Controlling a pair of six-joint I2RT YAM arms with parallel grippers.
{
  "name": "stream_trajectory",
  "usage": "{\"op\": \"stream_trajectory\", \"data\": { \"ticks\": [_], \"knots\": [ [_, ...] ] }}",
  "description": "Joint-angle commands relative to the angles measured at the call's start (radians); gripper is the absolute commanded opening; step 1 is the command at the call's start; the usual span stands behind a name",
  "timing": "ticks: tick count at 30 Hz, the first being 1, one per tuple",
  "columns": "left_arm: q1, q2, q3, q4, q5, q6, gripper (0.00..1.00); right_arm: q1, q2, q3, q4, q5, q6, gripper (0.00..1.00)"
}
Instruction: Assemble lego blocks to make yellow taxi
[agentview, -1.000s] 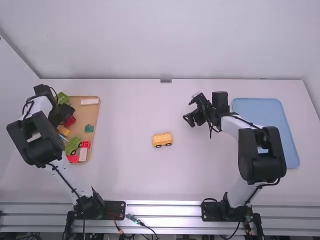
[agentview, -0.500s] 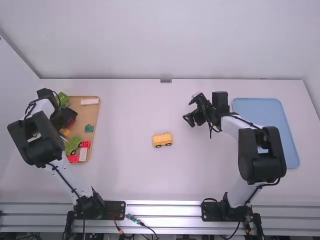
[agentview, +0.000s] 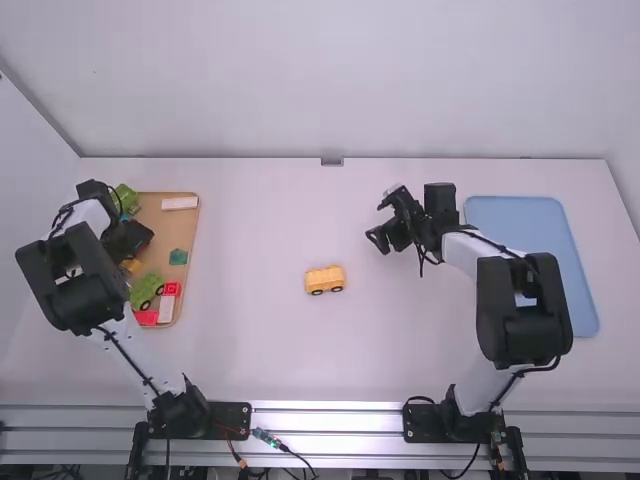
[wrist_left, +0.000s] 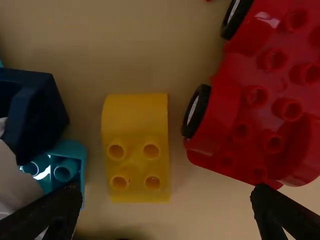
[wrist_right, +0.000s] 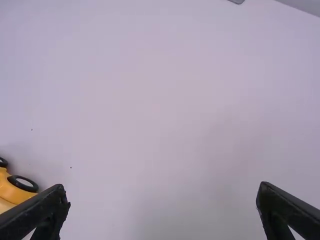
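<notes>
One yellow block (wrist_left: 135, 150) lies below left gripper (agentview: 126, 240), between its wide jaws; yellow car (agentview: 324, 279) sits near right gripper (agentview: 378, 222), outside its wide jaws.

The high view is looking forward and down from well above and behind the left arm (agentview: 80, 275) and right arm (agentview: 522, 310), taking in the bench (agentview: 255, 215) broadly. The left wrist view is peering down, very near, into the tray (agentview: 187, 222). The right wrist view is facing the bench from farther off. Each is sharing its patch with the high view, the right one also sharing the yellow car (agentview: 325, 278).
</notes>
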Motion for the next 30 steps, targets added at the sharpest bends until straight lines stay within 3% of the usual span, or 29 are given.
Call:
{"op": "stream_trajectory", "data": {
  "ticks": [1, 8, 24, 30],
  "knots": [
    [-0.005, 0.001, -0.011, -0.008, -0.016, -0.003, 0.87, -0.003, -0.027, 0.000, -0.001, -0.006, 0.002, 0.99],
    [-0.004, 0.001, -0.011, -0.026, -0.020, -0.024, 0.84, -0.004, -0.027, 0.000, -0.003, -0.006, 0.002, 0.99],
    [0.002, 0.001, -0.100, 0.113, 0.036, 0.021, 0.79, -0.005, -0.027, 0.000, -0.006, -0.006, 0.002, 0.99],
    [0.002, 0.001, -0.099, 0.098, -0.044, -0.030, 0.73, -0.004, -0.027, 0.000, -0.007, -0.006, 0.002, 0.99]
  ]
}}
